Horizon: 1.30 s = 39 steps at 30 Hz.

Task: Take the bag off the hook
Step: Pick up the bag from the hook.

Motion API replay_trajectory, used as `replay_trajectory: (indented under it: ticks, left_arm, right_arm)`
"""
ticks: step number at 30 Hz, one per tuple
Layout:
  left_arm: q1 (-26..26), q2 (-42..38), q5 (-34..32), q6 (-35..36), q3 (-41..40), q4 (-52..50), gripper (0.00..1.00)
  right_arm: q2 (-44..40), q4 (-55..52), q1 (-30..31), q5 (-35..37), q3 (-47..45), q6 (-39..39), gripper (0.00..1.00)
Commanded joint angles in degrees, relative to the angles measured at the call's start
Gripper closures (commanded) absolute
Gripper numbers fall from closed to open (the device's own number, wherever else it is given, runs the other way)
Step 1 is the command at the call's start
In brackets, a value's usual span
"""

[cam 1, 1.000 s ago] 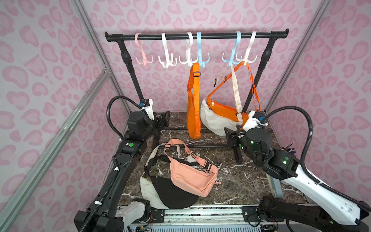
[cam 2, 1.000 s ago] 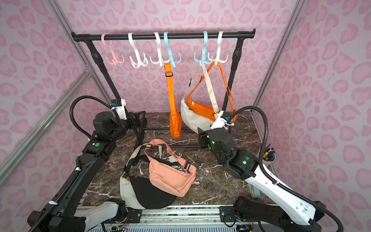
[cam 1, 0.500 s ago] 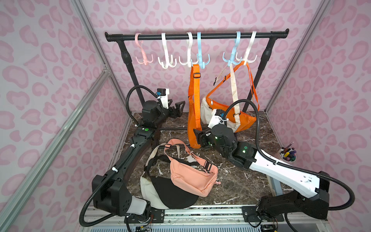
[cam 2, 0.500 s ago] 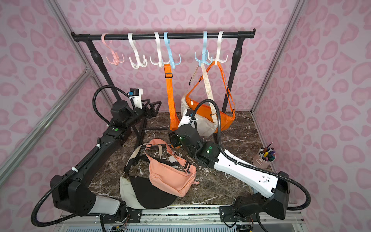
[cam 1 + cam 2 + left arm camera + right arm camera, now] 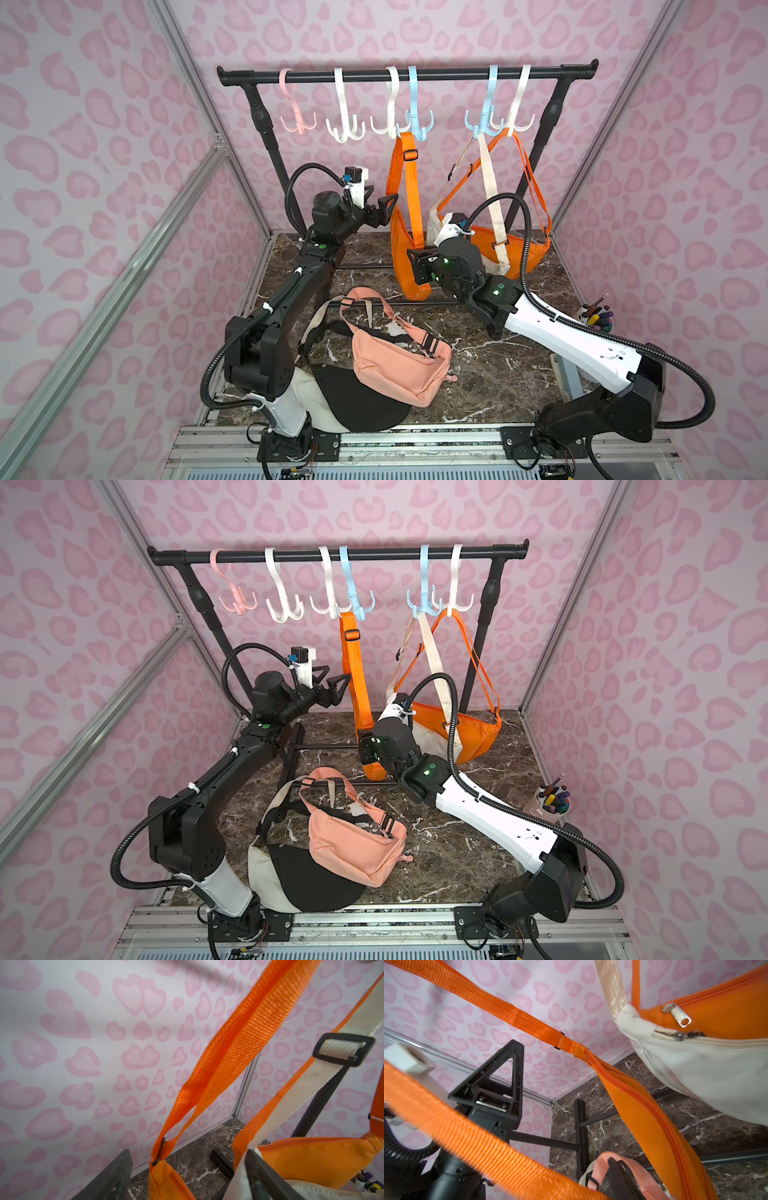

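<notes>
Orange bag (image 5: 400, 237) hangs from a blue hook (image 5: 415, 120).
Left gripper (image 5: 383, 210) apart beside it; right gripper (image 5: 417, 266) at its strap, closure unclear.

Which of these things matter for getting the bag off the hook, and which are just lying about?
In the job: narrow orange bag, its blue hook, left gripper, right gripper.
Just there: peach bag, black-and-cream bag, pen cup, wide orange bag, cream bag.
</notes>
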Motion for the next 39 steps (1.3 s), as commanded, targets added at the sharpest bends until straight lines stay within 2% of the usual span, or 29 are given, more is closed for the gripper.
replay_trajectory:
  ticks: [1, 4, 6, 9, 13, 14, 16, 18, 21, 24, 29, 31, 35, 37, 39]
  left_arm:
    - [-0.1, 2.2, 3.7, 1.8, 2.3, 3.5, 0.14]
    - [-0.1, 4.9, 2.7, 1.6, 5.1, 3.0, 0.15]
    - [-0.1, 6.1, -0.3, 1.0, 7.3, 1.4, 0.17]
    - [-0.1, 6.5, -2.1, 1.4, 7.4, 2.3, 0.17]
    - [-0.1, 6.7, -2.5, 2.5, 7.3, 3.6, 0.17]
    - [-0.1, 6.9, -2.7, 3.1, 7.4, 3.7, 0.17]
    - [0.0, 7.2, -3.1, 3.8, 7.6, 3.7, 0.17]
    - [-0.1, 7.8, -2.5, 4.1, 7.9, 4.3, 0.16]
    - [-0.1, 8.9, 1.1, 4.1, 9.1, 4.5, 0.16]
    - [-0.1, 9.7, 5.0, 3.5, 9.6, 5.6, 0.16]
    - [-0.1, 11.6, 9.9, 1.8, 11.8, 7.2, 0.16]
    - [-0.1, 12.7, 9.6, 0.5, 13.4, 6.7, 0.17]
    - [-0.3, 15.0, 9.4, 0.3, 16.7, 5.6, 0.22]
    - [-0.3, 16.0, 8.8, 0.5, 18.3, 5.2, 0.24]
    - [-0.3, 17.1, 8.9, 0.7, 20.2, 4.6, 0.26]
  right_arm:
    - [0.5, 1.6, -0.7, -3.3, 0.3, -2.3, 0.66]
    - [0.5, 1.6, -2.3, -4.8, 0.2, -2.2, 0.75]
    - [0.2, 1.6, -3.1, -5.0, 0.0, -2.1, 0.83]
    - [-0.2, 1.8, -4.4, -5.8, -0.5, -1.9, 0.92]
    - [-0.7, 2.2, -5.6, -7.3, -1.2, -1.8, 0.95]
    - [-1.0, 2.4, -5.7, -8.1, -1.5, -2.1, 0.92]
    - [-1.7, 3.2, -5.7, -10.6, -1.9, -2.8, 0.73]
    - [-2.4, 4.9, -5.5, -14.6, -2.6, -3.4, 0.60]
    - [-3.2, 6.7, -3.8, -17.3, -3.2, -4.9, 0.49]
    - [-2.8, 6.5, -0.6, -16.2, -2.2, -7.4, 0.39]
    - [0.9, 7.4, 1.8, -12.6, -1.0, -6.4, 0.35]
    - [2.5, 9.8, 1.8, -12.3, -2.3, -6.1, 0.39]
    - [4.4, 10.5, 1.8, -12.5, -2.3, -5.5, 0.67]
    - [4.1, 10.9, 1.8, -12.6, -3.0, -5.5, 0.75]
    - [3.6, 10.6, 1.6, -12.4, -3.5, -5.9, 0.86]
